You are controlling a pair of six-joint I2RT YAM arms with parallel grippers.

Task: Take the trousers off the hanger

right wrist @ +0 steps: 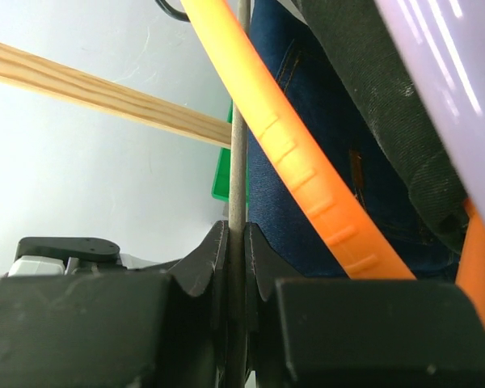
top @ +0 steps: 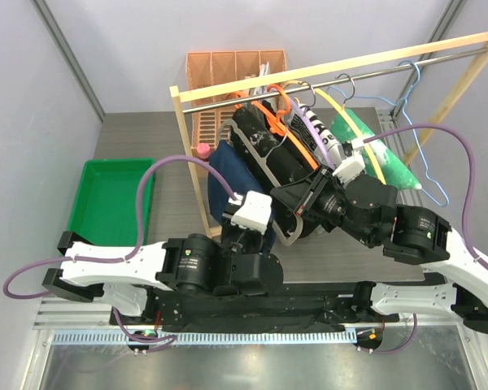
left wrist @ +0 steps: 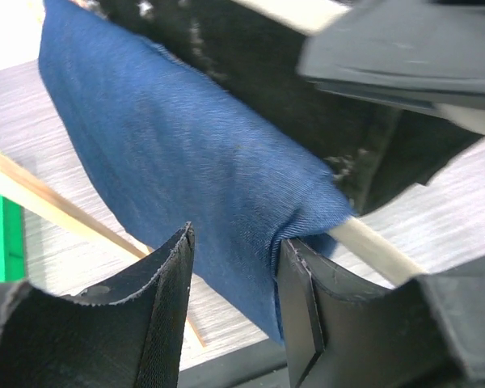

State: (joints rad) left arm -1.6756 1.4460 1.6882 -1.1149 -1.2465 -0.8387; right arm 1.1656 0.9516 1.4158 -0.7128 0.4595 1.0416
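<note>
The navy trousers [left wrist: 186, 153] hang folded over a pale hanger bar [left wrist: 372, 246]. The left gripper [left wrist: 233, 299] stands open around the fold's lower edge, 1 finger touching the cloth and the other just clear. The right gripper [right wrist: 236, 259] is pinched tight on a thin grey hanger rod [right wrist: 238, 121], with an orange hanger [right wrist: 299, 178] crossing in front of it and the navy cloth just behind it, while the black speckled trousers [top: 264, 142] hang beside the navy pair on the wooden rack [top: 325, 67].
</note>
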